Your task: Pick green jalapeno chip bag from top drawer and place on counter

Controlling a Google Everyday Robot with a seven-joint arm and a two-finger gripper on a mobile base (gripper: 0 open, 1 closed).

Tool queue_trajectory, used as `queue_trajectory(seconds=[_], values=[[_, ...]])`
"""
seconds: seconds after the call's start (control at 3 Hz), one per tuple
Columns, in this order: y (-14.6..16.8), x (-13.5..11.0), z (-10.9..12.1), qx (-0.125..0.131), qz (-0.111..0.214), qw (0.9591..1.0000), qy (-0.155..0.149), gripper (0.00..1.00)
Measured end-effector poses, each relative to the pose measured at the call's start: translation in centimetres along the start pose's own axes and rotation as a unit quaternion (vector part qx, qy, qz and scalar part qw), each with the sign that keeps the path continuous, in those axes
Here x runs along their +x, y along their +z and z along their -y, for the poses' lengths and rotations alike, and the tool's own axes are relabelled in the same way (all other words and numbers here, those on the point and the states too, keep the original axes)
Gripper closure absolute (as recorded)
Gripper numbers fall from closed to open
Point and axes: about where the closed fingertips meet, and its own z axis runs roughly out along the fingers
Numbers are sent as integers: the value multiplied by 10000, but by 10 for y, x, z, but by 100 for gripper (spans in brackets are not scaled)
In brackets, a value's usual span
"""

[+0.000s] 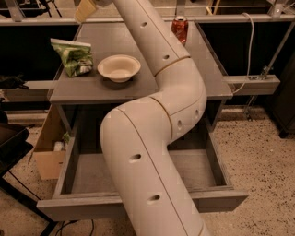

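Note:
The green jalapeno chip bag [73, 56] lies on the left side of the grey counter [198, 64], next to a bowl. My gripper [85, 10] is at the top edge of the camera view, above and behind the bag, apart from it, open and empty; only one tan finger shows. The top drawer [138, 206] is pulled out below the counter. My white arm crosses over it and hides much of its inside; the part of its floor that shows holds nothing.
A cream bowl [119, 67] stands right of the bag. A red soda can [179, 28] stands at the counter's back. A tan cardboard box [47, 144] sits on the floor left of the drawer. Pale metal side rails [252, 83] stick out on both sides.

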Motion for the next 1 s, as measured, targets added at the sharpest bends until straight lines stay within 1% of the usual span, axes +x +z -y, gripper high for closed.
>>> queue_trajectory(seconds=[0.33, 0.67, 1.0], values=[[1, 0, -2, -42, 20, 10000, 23, 0], [-21, -10, 11, 32, 165, 9996, 215, 0], [-67, -23, 42, 240, 458, 9975, 486, 0]])
